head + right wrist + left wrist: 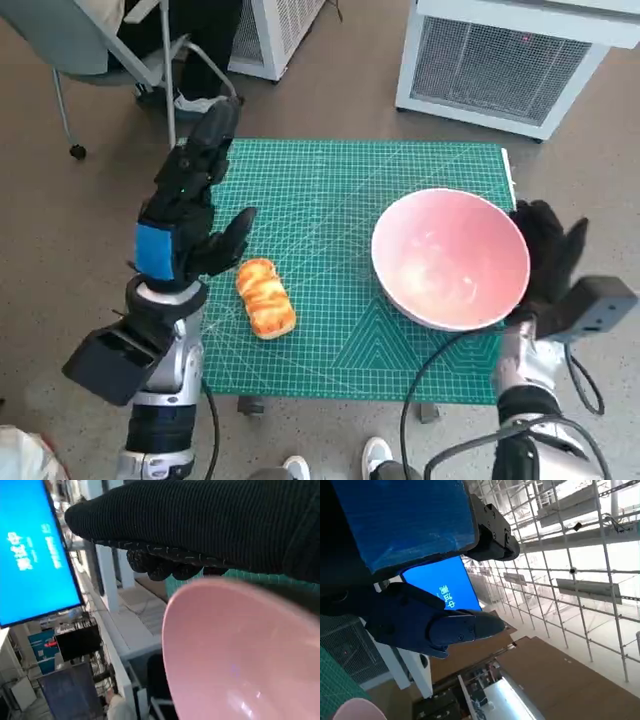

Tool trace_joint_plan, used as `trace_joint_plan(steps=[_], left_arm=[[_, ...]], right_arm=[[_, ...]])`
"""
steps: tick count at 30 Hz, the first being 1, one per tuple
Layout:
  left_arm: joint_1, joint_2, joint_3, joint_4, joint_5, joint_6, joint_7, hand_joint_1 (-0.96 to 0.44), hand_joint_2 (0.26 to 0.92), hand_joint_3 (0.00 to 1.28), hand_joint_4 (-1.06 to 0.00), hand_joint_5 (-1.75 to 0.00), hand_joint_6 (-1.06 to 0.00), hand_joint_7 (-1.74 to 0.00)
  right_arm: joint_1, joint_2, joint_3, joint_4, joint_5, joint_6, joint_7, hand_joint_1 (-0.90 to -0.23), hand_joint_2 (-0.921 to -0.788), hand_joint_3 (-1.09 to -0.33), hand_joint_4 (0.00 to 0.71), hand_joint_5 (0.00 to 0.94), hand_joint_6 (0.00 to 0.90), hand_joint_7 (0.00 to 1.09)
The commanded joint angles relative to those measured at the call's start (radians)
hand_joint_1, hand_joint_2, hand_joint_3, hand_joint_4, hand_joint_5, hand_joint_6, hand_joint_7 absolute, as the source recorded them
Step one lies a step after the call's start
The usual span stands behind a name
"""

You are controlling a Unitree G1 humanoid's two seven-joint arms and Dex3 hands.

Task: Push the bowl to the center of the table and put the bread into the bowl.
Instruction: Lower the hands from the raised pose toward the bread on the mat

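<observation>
A pink bowl [451, 257] sits on the right part of the green cutting mat [340, 190], close to the mat's right edge. My right hand [548, 255], in its black glove, lies flat against the bowl's right outer side with its fingers spread. In the right wrist view the bowl [240, 655] fills the lower right of the frame under the glove [200, 520]. A golden striped bread roll [265, 297] lies on the mat's left front part. My left hand [195, 195] hovers raised just left of and above the bread, fingers apart, holding nothing. The left wrist view shows its fingers [435, 622] empty.
A white cabinet with a mesh front [505, 55] stands beyond the table at the right. A chair [100, 50] and a person's legs [205, 60] are at the back left. A blue screen [27, 555] shows far off in the wrist views.
</observation>
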Motion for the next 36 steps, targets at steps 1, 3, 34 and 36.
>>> trace_joint_plan(steps=[1,3,34,36], left_arm=[[0.021,0.018,0.011,-0.031,-0.001,0.005,0.003,-0.39,0.921,0.35,-0.26,0.0,-0.43,0.0],[0.028,0.023,0.015,-0.037,-0.002,0.005,0.003,-0.39,0.921,0.35,-0.26,0.0,-0.43,0.0],[0.111,0.231,0.043,-0.022,0.123,-0.039,-0.073,-0.44,0.921,0.38,-0.26,-0.01,-0.43,-0.01],[0.115,0.258,0.034,-0.012,0.136,-0.035,-0.094,-0.45,0.921,0.39,-0.27,-0.01,-0.43,-0.01]], right_arm=[[-0.022,0.024,0.011,0.018,-0.013,0.033,-0.008,-0.508,-0.921,-0.91,0.201,0.015,0.035,0.47],[-0.034,0.031,0.015,0.019,-0.019,0.037,-0.007,-0.516,-0.921,-0.907,0.201,0.014,0.038,0.47],[-0.186,0.121,0.038,0.041,-0.052,0.165,-0.051,-0.506,-0.921,-0.884,0.2,0.001,0.121,0.29],[-0.191,0.122,0.04,0.041,-0.057,0.171,-0.053,-0.511,-0.921,-0.881,0.202,0.0,0.136,0.26]])
